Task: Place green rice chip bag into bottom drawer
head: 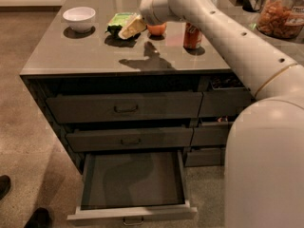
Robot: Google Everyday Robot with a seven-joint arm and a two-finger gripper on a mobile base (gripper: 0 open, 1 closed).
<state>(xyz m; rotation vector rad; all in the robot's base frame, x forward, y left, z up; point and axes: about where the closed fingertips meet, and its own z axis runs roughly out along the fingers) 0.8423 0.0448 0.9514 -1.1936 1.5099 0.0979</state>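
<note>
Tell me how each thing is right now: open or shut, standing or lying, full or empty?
Gripper: open, near the bag, above the counter.
Bag: lying crumpled on the counter, not in a drawer yet.
Bottom drawer: pulled open, nothing inside.
Middle drawer: shut.
Top drawer: shut.
Can: standing upright.
Bowl: right way up.
Orange: whole, beside the bag.

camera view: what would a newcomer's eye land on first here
The big white robot arm stretches from the right foreground across the grey counter, its end effector near the small crumpled light-green foil snack bag beside the round orange fruit. Below, the wide dark bottom drawer stands pulled open, lowest of its stack.
</note>
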